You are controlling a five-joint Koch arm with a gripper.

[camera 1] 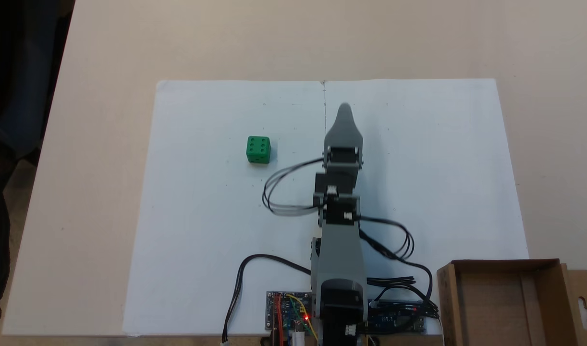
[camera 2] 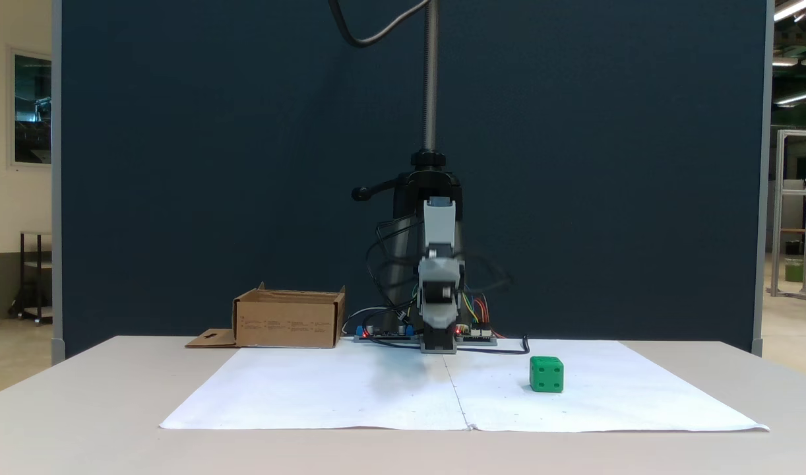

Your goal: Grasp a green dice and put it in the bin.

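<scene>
**One green dice on the paper, my claw apart from it**

One green dice [camera 1: 258, 149] sits flat on the white paper sheet [camera 1: 202, 216] that covers the middle of the bench [camera 1: 82, 96]. It is a cube, so it has no long axis; its edges run nearly square to the edges of the paper. From above, the top face shows six pips in two rows of three. From the front, the dice [camera 2: 547, 374] shows a face with four pips.

My claw [camera 1: 345, 111] points away from my base along the seam in the middle of the paper. In the view from above only one grey tapered tip is plain, and in the front view my claw [camera 2: 438, 343] is blurred and faces the camera head on, but it is part open. It holds nothing.

The dice lies well apart from my claw: to its left in the view from above and a little nearer my base than the tip, to its right in the front view.

The bin [camera 1: 507, 300] stands beside my base, at the lower right from above. From the front the bin [camera 2: 289, 319] carries small print on its wall, too fine to read.
</scene>
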